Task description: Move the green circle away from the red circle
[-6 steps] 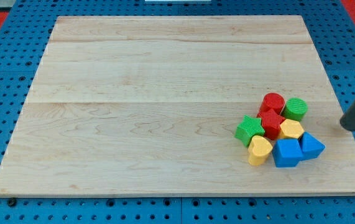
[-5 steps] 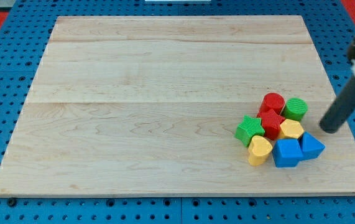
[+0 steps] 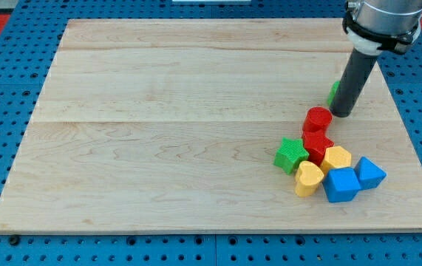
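The red circle (image 3: 317,118) stands at the top of a cluster of blocks at the board's lower right. The green circle (image 3: 332,93) is up and to the right of it, mostly hidden behind my rod; only a green sliver shows at the rod's left edge. My tip (image 3: 342,112) rests just right of the red circle and right below the green circle, touching or nearly touching it.
Below the red circle sit a red star (image 3: 318,145), a green star (image 3: 291,154), a yellow hexagon (image 3: 337,157), a yellow rounded block (image 3: 309,178), a blue cube (image 3: 341,182) and a blue block (image 3: 370,172). The wooden board (image 3: 196,111) lies on a blue pegboard.
My rod swept in from the view's right and moved up. The green circle has been pushed up, away from the red circle. The red circle and green star shifted slightly left.
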Controlling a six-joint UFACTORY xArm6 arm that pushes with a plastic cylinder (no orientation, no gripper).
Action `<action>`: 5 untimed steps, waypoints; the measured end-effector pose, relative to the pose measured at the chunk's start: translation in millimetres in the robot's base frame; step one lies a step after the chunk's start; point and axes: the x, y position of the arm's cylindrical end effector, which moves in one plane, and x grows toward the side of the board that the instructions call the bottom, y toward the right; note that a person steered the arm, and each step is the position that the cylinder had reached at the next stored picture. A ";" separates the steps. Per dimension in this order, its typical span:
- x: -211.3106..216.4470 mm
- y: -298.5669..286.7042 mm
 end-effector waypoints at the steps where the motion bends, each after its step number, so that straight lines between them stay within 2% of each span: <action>1: -11.1 39.3; 2: -29.5 53.4; 5: -33.6 -65.7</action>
